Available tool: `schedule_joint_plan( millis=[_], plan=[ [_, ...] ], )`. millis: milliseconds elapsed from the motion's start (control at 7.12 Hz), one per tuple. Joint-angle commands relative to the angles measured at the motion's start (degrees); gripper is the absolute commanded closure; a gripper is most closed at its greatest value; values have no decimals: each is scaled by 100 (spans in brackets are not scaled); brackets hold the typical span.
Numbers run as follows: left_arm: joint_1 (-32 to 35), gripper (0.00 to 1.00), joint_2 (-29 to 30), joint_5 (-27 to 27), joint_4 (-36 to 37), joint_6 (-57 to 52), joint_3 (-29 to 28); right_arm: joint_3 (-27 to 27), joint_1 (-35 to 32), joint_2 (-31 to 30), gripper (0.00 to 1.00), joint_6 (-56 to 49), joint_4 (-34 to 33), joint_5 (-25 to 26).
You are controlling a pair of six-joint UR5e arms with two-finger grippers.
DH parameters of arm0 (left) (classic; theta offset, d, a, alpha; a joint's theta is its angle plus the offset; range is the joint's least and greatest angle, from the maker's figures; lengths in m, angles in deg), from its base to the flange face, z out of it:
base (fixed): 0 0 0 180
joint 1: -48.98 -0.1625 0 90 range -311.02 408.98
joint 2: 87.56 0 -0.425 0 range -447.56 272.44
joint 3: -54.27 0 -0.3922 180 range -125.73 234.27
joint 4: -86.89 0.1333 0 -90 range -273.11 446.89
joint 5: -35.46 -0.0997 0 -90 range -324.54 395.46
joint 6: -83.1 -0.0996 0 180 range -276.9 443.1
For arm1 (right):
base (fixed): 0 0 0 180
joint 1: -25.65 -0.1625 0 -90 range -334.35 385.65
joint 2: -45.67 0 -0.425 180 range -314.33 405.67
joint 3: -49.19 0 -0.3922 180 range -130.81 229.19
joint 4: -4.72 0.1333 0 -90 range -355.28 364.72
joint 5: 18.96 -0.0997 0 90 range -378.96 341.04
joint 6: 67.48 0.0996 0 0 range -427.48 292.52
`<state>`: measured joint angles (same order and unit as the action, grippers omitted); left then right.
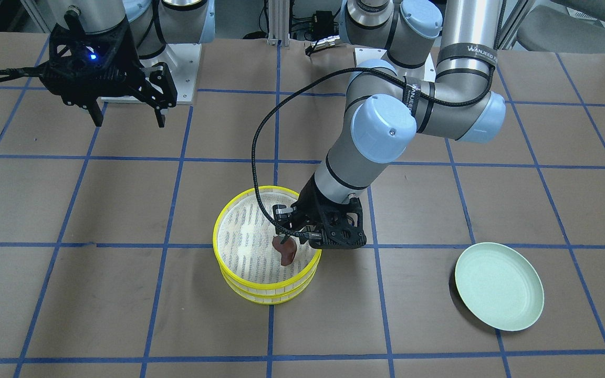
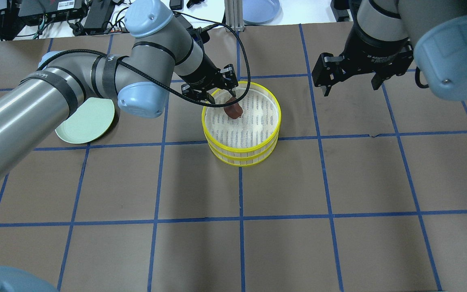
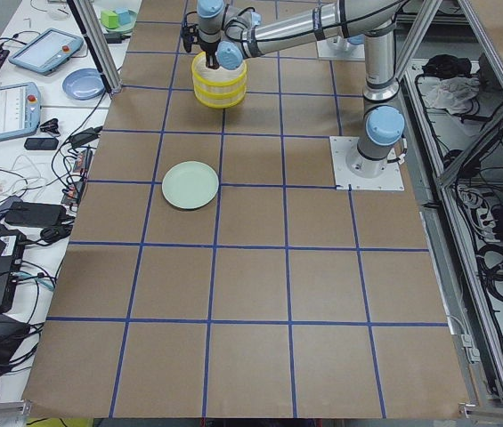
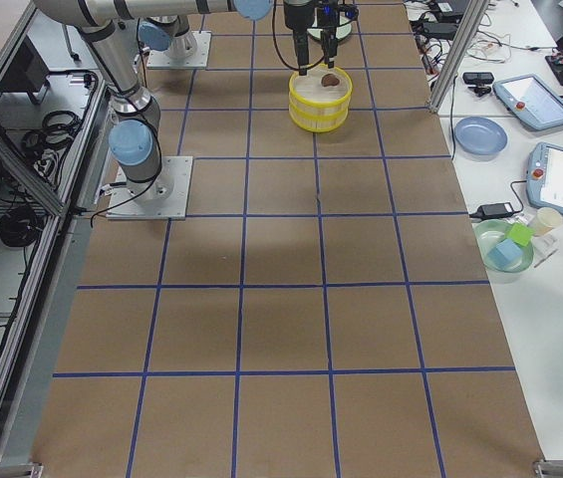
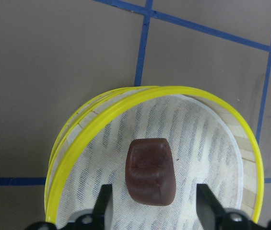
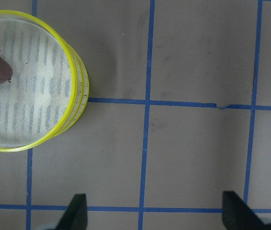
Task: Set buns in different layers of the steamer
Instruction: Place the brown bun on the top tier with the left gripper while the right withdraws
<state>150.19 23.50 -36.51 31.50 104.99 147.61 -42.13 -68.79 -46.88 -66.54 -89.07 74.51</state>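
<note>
Two steamer tiers with yellow rims are stacked mid-table, the top tier (image 2: 255, 123) on the lower tier (image 2: 241, 161). The dark reddish-brown bun (image 2: 232, 110) lies on the top tier's white mesh floor (image 1: 244, 236), near its rim. It also shows in the left wrist view (image 5: 150, 171). My left gripper (image 2: 220, 97) is open just above it, one finger (image 5: 104, 203) on each side with gaps to the bun. My right gripper (image 2: 350, 87) is open and empty, raised above the table to the stack's right. The cream-white bun is hidden.
A pale green plate (image 2: 85, 123) lies on the brown paper under my left forearm, left of the stack. Blue tape lines grid the table. Tablets, a blue plate and cables lie on side benches beyond the table's edges.
</note>
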Motion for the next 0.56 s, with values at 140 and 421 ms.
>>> schedule_joint_plan(
  millis=[140, 421],
  plan=[
    [-215, 0, -163, -698, -304, -760, -105, -17, -5, -17, 0, 11, 10, 39],
    [-1036, 0, -417, -924, -926, -2200, -368, -26, -5, 9, 0, 3, 10, 4]
  ],
)
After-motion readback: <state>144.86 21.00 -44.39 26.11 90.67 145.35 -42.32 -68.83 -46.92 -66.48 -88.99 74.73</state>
